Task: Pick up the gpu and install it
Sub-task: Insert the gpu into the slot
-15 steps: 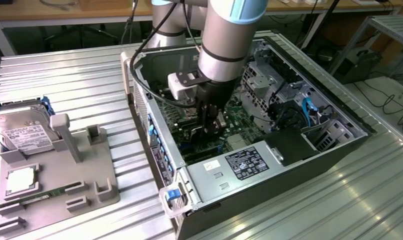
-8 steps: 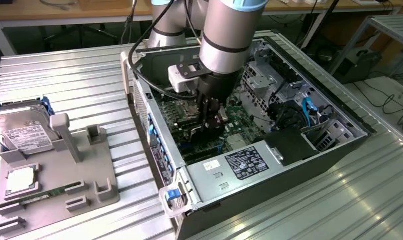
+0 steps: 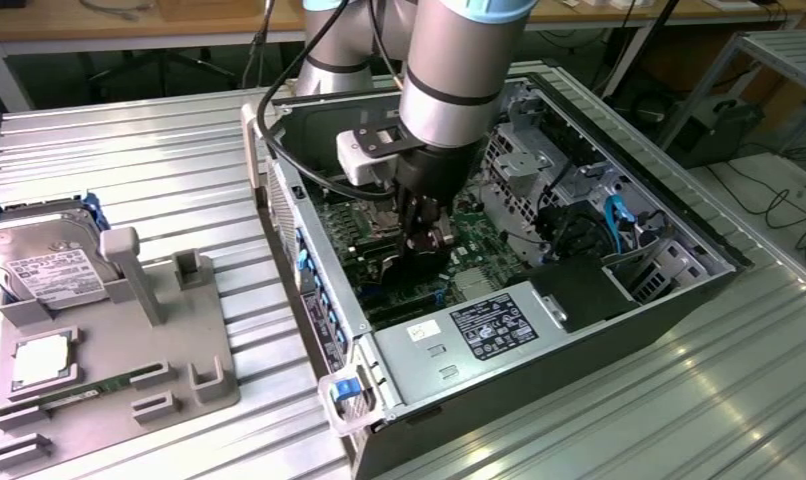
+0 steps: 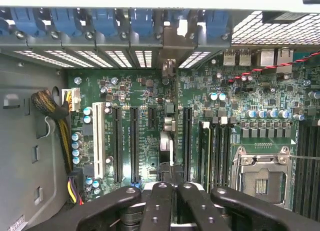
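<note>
The gpu (image 3: 400,272) stands on edge on the green motherboard (image 4: 140,96) inside the open computer case (image 3: 670,255), its dark face showing just below my gripper (image 3: 426,240). In the wrist view the gpu (image 4: 169,126) is a thin card seen edge-on, lined up with one long black slot. Its far end meets the grey bracket plate (image 4: 176,43) at the case's rear wall. My gripper (image 4: 172,191) is shut, its fingertips together right over the card's upper edge. I cannot tell whether they pinch the card or rest on it.
Empty black expansion slots (image 4: 134,143) and memory sticks (image 4: 215,146) flank the card, with a CPU socket (image 4: 262,173) beyond. A silver power supply (image 3: 490,325) fills the case's near end. On the exterior view's left, a grey fixture (image 3: 176,330) holds a hard drive (image 3: 43,262) and a memory stick (image 3: 103,386).
</note>
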`<state>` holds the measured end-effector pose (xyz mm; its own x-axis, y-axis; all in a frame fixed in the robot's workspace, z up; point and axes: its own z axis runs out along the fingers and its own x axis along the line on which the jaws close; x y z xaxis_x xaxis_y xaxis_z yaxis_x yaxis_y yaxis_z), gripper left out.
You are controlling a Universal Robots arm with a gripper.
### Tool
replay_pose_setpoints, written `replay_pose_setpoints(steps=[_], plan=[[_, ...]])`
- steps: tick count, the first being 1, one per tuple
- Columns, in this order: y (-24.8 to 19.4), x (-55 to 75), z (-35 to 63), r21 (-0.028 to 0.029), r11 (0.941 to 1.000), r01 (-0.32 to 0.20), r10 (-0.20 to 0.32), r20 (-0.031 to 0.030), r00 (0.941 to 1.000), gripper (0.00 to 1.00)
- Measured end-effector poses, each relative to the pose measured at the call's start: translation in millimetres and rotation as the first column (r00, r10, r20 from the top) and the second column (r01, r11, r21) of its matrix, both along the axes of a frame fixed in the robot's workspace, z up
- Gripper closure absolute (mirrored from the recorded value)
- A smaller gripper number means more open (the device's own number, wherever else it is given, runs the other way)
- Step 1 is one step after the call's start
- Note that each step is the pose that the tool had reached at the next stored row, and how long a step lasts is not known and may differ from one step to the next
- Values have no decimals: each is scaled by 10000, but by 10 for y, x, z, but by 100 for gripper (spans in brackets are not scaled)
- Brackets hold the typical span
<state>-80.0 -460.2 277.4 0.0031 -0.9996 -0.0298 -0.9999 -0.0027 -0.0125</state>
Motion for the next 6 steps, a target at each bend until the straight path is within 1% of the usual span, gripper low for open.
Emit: replay_pose_setpoints(steps=[6], plan=[[0,0,0,-1,10000,0,0,0,10000,89]])
